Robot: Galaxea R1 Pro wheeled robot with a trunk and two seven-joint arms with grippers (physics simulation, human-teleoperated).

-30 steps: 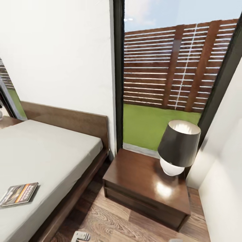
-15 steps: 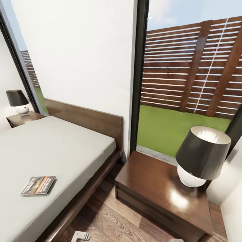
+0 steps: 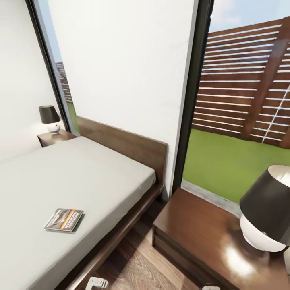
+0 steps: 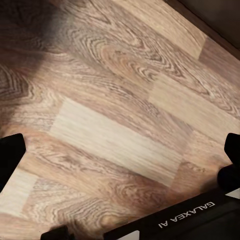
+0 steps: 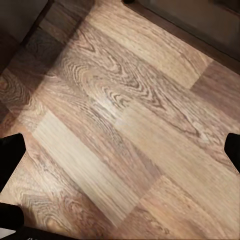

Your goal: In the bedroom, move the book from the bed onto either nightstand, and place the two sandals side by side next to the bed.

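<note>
- We look across the bedroom, taking the bed [image 3: 80,177] as our landmark: a low dark-brown frame with a headboard and a plain light grey mattress.
- The book [image 3: 64,220] lies flat on the mattress, towards the foot end and nearer the bed's right edge, its dark cover with the orange band facing up; nothing touches it.
- Just beside the bed, on its right and near the headboard, stands a nightstand [image 3: 201,237], its glossy dark-brown top bare apart from a lamp [image 3: 266,213] with a black shade and a round white base.
- On the far side of the bed, by the headboard's other end, we see a second nightstand [image 3: 54,138] carrying a smaller lamp [image 3: 50,118] of the same kind.
- Behind the headboard is a white wall, with tall dark-framed windows on either side of it showing a slatted brown fence [image 3: 249,88] and grass.
- The left end effector [image 4: 120,160] hangs over the wood-plank floor [image 4: 110,110] with its dark fingertips wide apart and nothing between them.
- The right end effector [image 5: 120,155] is likewise spread apart over bare planks, holding nothing.
</note>
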